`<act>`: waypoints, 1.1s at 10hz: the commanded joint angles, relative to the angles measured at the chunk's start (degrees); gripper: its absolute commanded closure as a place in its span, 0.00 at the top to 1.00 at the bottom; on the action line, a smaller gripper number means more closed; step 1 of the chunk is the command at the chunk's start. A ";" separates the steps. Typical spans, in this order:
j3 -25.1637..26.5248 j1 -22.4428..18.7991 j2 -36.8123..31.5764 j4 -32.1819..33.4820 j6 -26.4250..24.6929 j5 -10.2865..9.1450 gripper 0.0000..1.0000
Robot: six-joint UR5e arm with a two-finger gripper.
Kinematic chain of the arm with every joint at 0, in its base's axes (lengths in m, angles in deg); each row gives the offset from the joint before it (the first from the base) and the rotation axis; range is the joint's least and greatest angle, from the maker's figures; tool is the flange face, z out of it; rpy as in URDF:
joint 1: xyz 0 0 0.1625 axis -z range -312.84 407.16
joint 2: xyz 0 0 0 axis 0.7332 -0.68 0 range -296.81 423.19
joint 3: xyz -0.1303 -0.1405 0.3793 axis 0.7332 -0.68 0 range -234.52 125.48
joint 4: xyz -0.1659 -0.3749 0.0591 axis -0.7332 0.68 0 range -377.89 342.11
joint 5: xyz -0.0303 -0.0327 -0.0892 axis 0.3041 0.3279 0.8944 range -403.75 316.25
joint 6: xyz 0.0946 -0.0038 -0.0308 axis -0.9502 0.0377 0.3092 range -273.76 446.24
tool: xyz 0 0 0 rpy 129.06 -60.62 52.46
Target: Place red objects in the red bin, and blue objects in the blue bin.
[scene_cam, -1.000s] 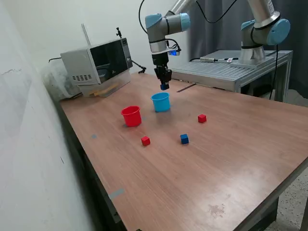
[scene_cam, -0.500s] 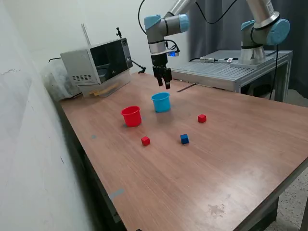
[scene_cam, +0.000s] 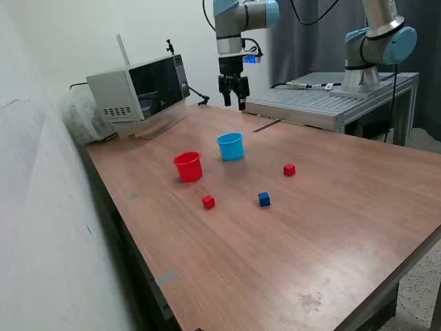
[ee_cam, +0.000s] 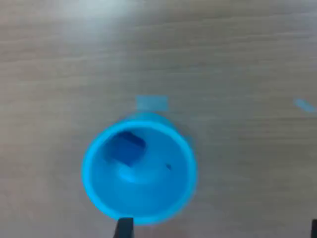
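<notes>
One small dark blue cube lies inside the light blue plastic cup-shaped bin, against the inner wall, as the wrist view shows from straight above. This blue bin stands upright on the brown wooden table, and the red plastic cup-shaped bin stands upright near it, toward the exterior view's left; the two do not touch. What the red bin holds cannot be seen.

Three more cubes rest on the bare table, all apart from each other and from the bins. A second small dark blue cube is on the near side of the blue bin. A small red cube is on the near side of the red bin, and another small red cube is toward the exterior view's right of the blue bin.

The black two-finger gripper hangs high above the table, over the far side of the blue bin, pointing down. Its fingers are spread and nothing is between them. In the wrist view only two dark fingertips show at the picture edge, well apart.

At the far edge of the table, toward the exterior view's left, stands a grey microwave oven with a dark door. Behind the table, toward the exterior view's right, is a grey metal bench carrying the base of the robot arm.
</notes>
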 commanded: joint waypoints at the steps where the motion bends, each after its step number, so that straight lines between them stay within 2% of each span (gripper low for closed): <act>1: 0.02 -4.86 -8.55 -6.99 -0.61 -0.04 1.00; 3: 0.02 -9.87 -14.71 -10.19 -3.41 0.04 1.00; 5: -0.07 -12.87 -18.15 -13.79 -6.05 0.04 1.00; 9: -0.16 -18.05 -18.00 -13.37 -10.97 -0.22 1.00; 11: -3.91 -21.65 -14.94 -11.97 -13.34 -0.22 1.00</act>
